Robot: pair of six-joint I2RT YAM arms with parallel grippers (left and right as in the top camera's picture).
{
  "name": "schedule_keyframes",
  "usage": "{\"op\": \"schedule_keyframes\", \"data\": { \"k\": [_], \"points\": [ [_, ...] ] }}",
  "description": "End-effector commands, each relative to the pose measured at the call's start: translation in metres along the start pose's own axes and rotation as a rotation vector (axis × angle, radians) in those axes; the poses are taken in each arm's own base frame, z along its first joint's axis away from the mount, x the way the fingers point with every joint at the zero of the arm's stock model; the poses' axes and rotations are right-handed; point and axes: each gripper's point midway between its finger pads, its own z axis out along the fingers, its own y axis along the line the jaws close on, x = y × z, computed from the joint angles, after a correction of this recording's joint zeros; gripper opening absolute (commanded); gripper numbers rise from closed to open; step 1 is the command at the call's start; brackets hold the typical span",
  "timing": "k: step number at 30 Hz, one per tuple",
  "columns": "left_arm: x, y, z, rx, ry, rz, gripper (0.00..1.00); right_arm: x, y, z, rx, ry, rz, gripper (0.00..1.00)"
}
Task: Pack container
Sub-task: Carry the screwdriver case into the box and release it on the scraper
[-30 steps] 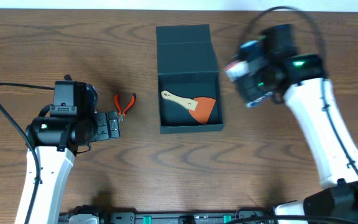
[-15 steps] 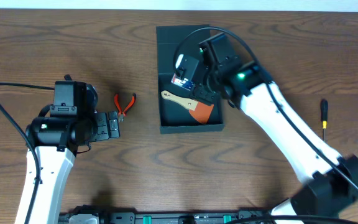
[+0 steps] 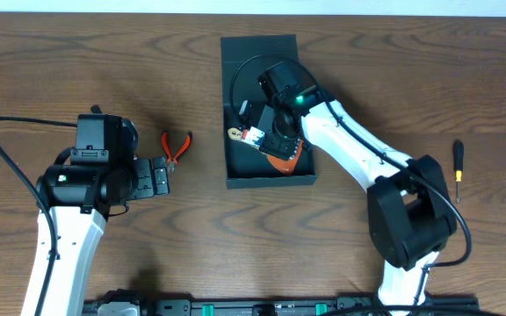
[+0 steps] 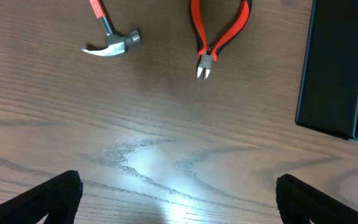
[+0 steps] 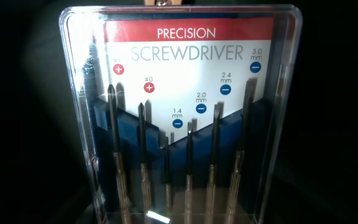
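Showing the container (image 3: 271, 181) as a dark teal-grey, matte, square cardboard box, sitting at the far middle of the bench (image 3: 60, 53) with its hinged flap lid (image 3: 258, 66) lying open and flat behind it, and looking far larger than the hand tools around it. Holding inside it a spatula (image 3: 281, 164) with a pale wooden handle and an orange blade. Clamping the right end effector (image 3: 260, 136) on a clear plastic screwdriver set (image 5: 179, 112) just over the box opening. Reading "PRECISION" in white on a red band, with "SCREWDRIVER" in blue beneath; reading also "1.4 mm", "2.0 mm", "2.4 mm" and "3.0 mm" above blue minus discs and "#0" above a red plus disc, while failing to make out the mark over a second red plus disc. Counting six slim drivers standing side by side in the case. Hanging the left end effector (image 4: 179, 199) over bare wood with its fingers wide apart, near red-handled pliers (image 4: 219, 34) and a hammer (image 4: 107, 37), well to the left of the box.
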Motion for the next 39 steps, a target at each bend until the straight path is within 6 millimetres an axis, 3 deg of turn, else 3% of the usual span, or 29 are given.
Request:
{"op": "schedule_keyframes", "data": {
  "k": [1,2,3,8,14,17,24,27,31,35,37,39],
  "points": [
    [-0.005,-0.001,-0.006,0.003,-0.022,0.01,0.98,-0.003,0.004,0.005,-0.023,-0.009,-0.014,0.33],
    [-0.005,-0.001,-0.006,0.003,-0.022,0.01,0.99,-0.003,0.004,0.005,-0.023,-0.008,-0.008,0.53],
    [-0.005,-0.001,-0.006,0.003,-0.022,0.01,0.99,-0.002,0.004,0.005,-0.024,-0.007,-0.007,0.59],
    [-0.005,-0.001,-0.006,0.003,-0.022,0.01,0.99,-0.002,0.005,0.005,-0.026,-0.004,0.006,0.63],
    [-0.003,-0.001,-0.006,0.002,-0.014,0.01,0.98,0.0,0.006,0.004,-0.032,0.003,0.016,0.75],
    [-0.002,-0.001,-0.006,0.001,-0.008,0.01,0.98,0.003,0.009,0.004,-0.041,0.014,0.017,0.9],
    [-0.002,-0.001,-0.006,0.001,-0.008,0.01,0.98,0.003,0.009,0.003,-0.043,0.018,0.031,0.97],
    [-0.002,-0.001,-0.006,0.001,-0.008,0.01,0.98,-0.005,0.003,-0.007,-0.023,-0.008,0.066,0.97],
    [-0.002,-0.001,-0.006,0.001,-0.008,0.01,0.98,-0.025,-0.016,-0.049,0.041,-0.092,0.135,0.99],
    [-0.002,-0.001,-0.006,0.001,-0.008,0.01,0.99,-0.032,-0.047,-0.123,0.137,-0.189,0.274,0.99],
    [-0.002,-0.001,-0.006,0.001,-0.008,0.01,0.98,-0.022,-0.069,-0.161,0.209,-0.225,0.408,0.99],
    [-0.002,-0.001,-0.006,0.001,-0.008,0.01,0.98,0.006,-0.095,-0.198,0.304,-0.238,0.625,0.99]
  ]
}}
